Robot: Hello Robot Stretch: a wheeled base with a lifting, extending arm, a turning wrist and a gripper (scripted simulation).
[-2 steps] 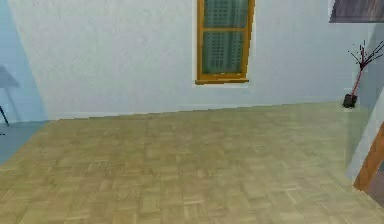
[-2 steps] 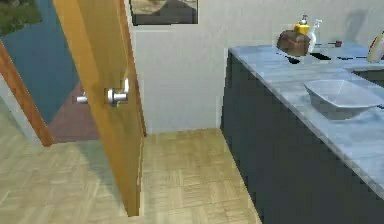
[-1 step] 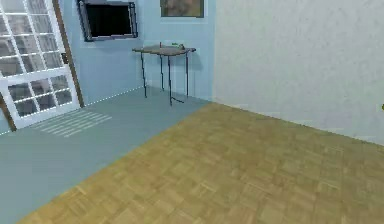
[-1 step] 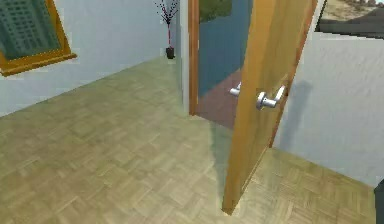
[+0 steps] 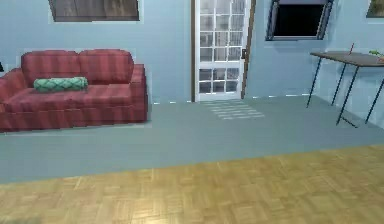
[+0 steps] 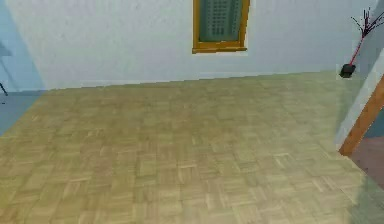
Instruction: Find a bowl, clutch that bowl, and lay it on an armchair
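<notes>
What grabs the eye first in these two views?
The red striped sofa with a green cushion on its seat, at the forward view's left against the blue wall. Next, the white glass-paned door at centre and the dark table at the right edge. In the arm side view, a wood-framed window on the white wall, top centre.

Forward view: faces ahead and slightly down, from well back, across parquet floor (image 5: 200, 195) and grey carpet (image 5: 180, 130) to a blue wall (image 5: 165, 40) with red sofa (image 5: 75, 88) and white door (image 5: 221, 50). Arm side view: faces sideways, tilted down, toward a white wall (image 6: 110, 40) with framed window (image 6: 220, 24), moderately far. Shared: the parquet floor.
</notes>
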